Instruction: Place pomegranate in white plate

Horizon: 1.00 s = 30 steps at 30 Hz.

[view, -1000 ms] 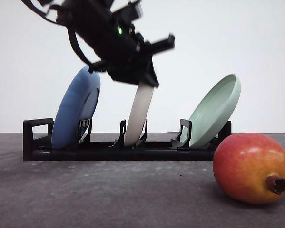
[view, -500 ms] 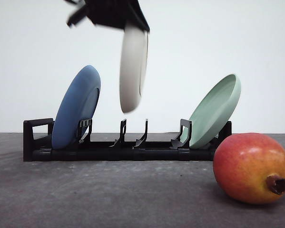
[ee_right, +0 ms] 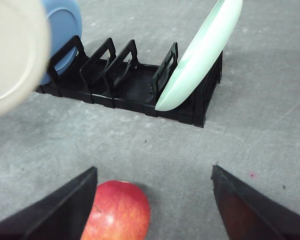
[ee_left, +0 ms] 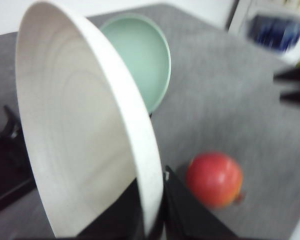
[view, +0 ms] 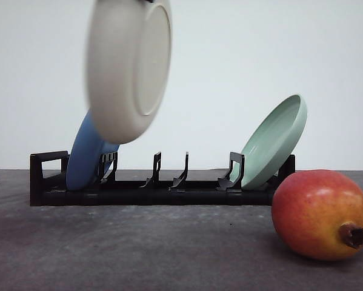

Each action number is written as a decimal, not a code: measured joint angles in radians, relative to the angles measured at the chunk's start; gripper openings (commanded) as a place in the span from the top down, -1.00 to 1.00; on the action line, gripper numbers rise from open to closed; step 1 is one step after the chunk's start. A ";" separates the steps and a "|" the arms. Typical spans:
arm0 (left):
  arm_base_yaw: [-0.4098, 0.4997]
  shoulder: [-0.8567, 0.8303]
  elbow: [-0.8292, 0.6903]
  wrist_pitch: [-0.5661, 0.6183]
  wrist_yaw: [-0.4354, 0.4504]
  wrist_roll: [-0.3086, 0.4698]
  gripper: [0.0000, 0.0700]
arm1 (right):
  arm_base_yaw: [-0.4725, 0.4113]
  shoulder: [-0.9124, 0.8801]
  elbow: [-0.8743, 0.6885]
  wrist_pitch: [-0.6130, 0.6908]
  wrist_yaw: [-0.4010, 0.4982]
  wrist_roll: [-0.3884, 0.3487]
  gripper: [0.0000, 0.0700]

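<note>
The left gripper [ee_left: 151, 212] is clamping the rim of the round, shallow, matte off-white plate [ee_left: 79, 135], its 2 dark fingers [ee_left: 187, 212] pressing either side of the lower edge. The plate is hanging in the air, nearly on edge and tilted, its underside facing the front camera [view: 129, 66], where it is partly covering the upper part of the round blue plate [view: 87, 160].

The right gripper [ee_right: 155, 200] is standing wide open, its 2 dark fingers [ee_right: 59, 212] spread well apart above the grey table [ee_right: 190, 150] and gripping nothing; the large rounded red pomegranate with a yellow-orange blush [ee_right: 117, 212] is lying just beside the inner edge of one finger.

In the front view the pomegranate [view: 320, 213] is resting on the table [view: 139, 248] near the right end of the black slotted plate rack [view: 163, 185], its dark brown calyx nub [view: 354, 235] pointing right and toward the camera. The blue plate is leaning in the rack's left slot, the round pale green plate [view: 275, 142] is leaning in its right slot, and the 3 middle slots are standing open between them.
</note>
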<state>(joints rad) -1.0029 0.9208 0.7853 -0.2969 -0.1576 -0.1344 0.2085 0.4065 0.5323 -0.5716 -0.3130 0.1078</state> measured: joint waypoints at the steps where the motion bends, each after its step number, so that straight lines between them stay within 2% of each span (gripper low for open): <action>1: -0.014 0.000 0.000 -0.045 -0.003 0.030 0.98 | 0.000 0.000 0.000 0.000 0.000 0.000 -0.31; 5: -0.062 0.024 0.000 -0.203 -0.026 0.147 0.98 | 0.000 0.000 0.000 0.000 0.000 0.000 -0.31; 8: -0.093 0.068 0.000 -0.271 -0.077 0.229 0.98 | 0.000 0.000 0.000 0.000 0.000 0.000 -0.31; 12: -0.131 0.170 0.000 -0.276 -0.180 0.323 0.98 | 0.000 0.000 0.000 0.000 0.000 0.000 -0.31; 15: -0.155 0.248 0.000 -0.243 -0.199 0.373 0.98 | 0.000 0.000 0.000 0.000 0.000 0.000 -0.31; 26: -0.208 0.481 0.000 -0.183 -0.264 0.416 0.89 | 0.000 0.000 0.000 0.000 0.000 0.000 -0.31; 30: -0.209 0.513 0.000 -0.184 -0.259 0.422 0.65 | 0.000 0.000 0.000 0.000 0.000 0.000 -0.31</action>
<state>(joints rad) -1.2121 1.4335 0.7853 -0.4810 -0.4171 0.2872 0.2085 0.4065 0.5323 -0.5716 -0.3130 0.1078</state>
